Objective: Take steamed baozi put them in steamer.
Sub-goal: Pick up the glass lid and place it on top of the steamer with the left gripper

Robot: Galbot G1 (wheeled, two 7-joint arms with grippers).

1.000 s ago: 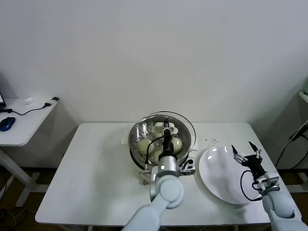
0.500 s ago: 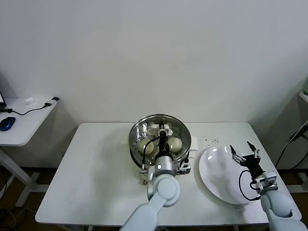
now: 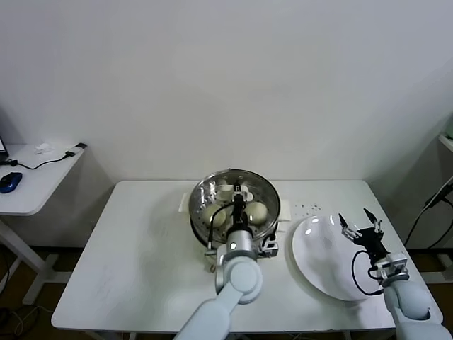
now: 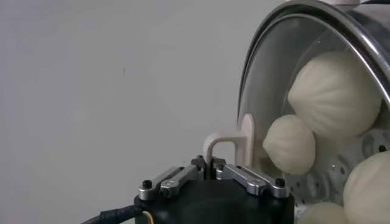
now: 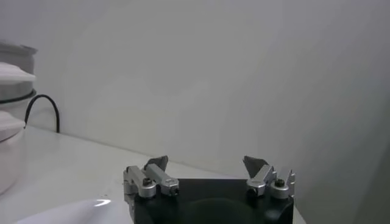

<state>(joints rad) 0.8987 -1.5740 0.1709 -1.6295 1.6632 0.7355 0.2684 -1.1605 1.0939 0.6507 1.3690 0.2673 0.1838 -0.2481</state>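
Observation:
The steamer [image 3: 199, 212], a shiny steel pot on a cream base, stands at the table's middle back. Inside it lie cream-white steamed baozi [image 3: 259, 211] [image 3: 215, 217], seen in the left wrist view through glass as domed buns [image 4: 334, 94] [image 4: 291, 145]. A round glass lid [image 4: 268, 73] lies over the pot. My left gripper [image 3: 239, 200] [image 4: 210, 163] is above the pot's middle, shut on the lid's white handle [image 4: 234, 137]. My right gripper [image 3: 359, 225] [image 5: 207, 163] hovers open and empty over the far edge of the white plate [image 3: 322, 262].
The white plate [image 5: 61, 213] sits bare at the right of the table. Small dark specks [image 3: 308, 207] dot the table behind it. A side table [image 3: 32, 188] with a blue mouse [image 3: 10, 181] stands far left. The table's left half [image 3: 127, 255] holds nothing.
The glass lid, held tilted and offset to the back right of the pot a second ago, has come down over the steamer with my left gripper. The right arm has barely moved.

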